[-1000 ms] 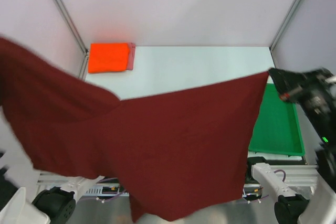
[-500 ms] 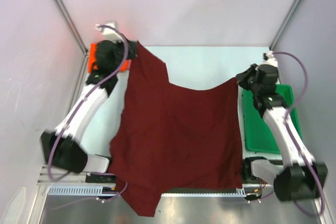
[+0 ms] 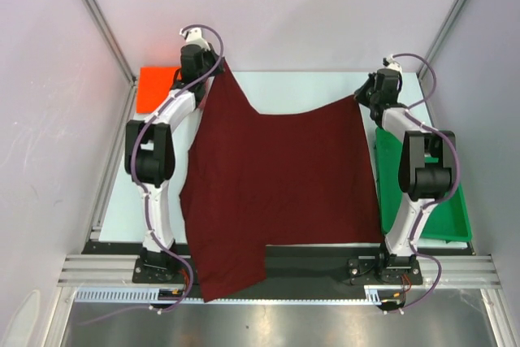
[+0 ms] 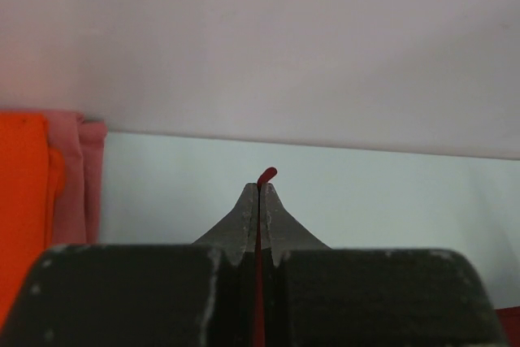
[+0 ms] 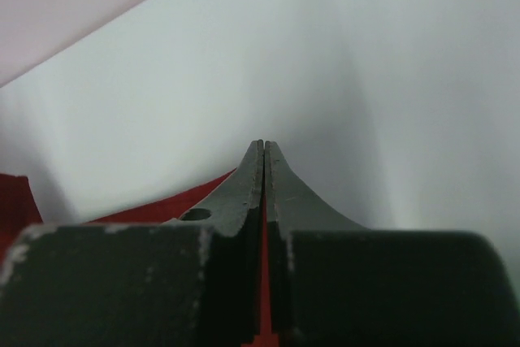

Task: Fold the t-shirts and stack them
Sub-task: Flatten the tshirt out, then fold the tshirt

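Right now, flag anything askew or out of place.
The maroon shirt lies skewed: its near-left flap spills over the table's near edge, and its far edge sags between the left gripper and right gripper.

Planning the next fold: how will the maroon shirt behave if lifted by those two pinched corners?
Probably floppy: the maroon shirt sags between the left gripper and right gripper, its far edge dipping. Likely light, since thin fingertip pinches carry its corners. It may drag, as a near flap hangs over the table edge.

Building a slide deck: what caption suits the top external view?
Left gripper and right gripper pinch far corners of the maroon t-shirt, draped over the table.
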Available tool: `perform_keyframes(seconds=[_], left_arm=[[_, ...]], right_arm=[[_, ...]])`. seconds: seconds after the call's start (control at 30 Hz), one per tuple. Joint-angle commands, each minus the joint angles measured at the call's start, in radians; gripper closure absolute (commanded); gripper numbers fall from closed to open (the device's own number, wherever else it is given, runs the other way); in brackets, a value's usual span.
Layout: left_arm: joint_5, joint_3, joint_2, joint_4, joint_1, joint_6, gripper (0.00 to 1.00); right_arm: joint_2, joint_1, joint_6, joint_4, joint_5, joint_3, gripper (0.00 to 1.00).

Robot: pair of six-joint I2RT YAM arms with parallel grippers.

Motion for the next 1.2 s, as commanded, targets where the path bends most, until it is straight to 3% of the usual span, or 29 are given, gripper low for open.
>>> perform_keyframes(seconds=[0.0,0.27,0.5,0.63,0.83,1.17], left_arm=[[0.026,0.144,0.057,0.047,0.012,0.003,1.0],[0.049,0.396,0.221,-0.057,0.038,0.02,0.99],[0.053,0.417,0.212,-0.115,0.041,0.014,1.0],[0.044,0.312,0.14,-0.119,0.038,0.022,1.0],[0.021,0.162,-0.025,-0.178,0.018,0.051,1.0],[-0.078,-0.076,-0.299,-0.356,-0.005,0.091,1.0]], right_arm=[[0.053,-0.026,-0.03,0.079,-0.029,0.118,1.0],[0.23,-0.053,-0.033,-0.01,-0.038,0.329,1.0],[0.289,-0.057,-0.013,-0.067,-0.079,0.404,1.0],[0.291,-0.057,0.021,-0.123,-0.101,0.435,1.0],[0.259,-0.058,0.041,-0.343,-0.109,0.493,1.0],[0.115,-0.063,0.058,-0.636,-0.082,0.432,1.0]])
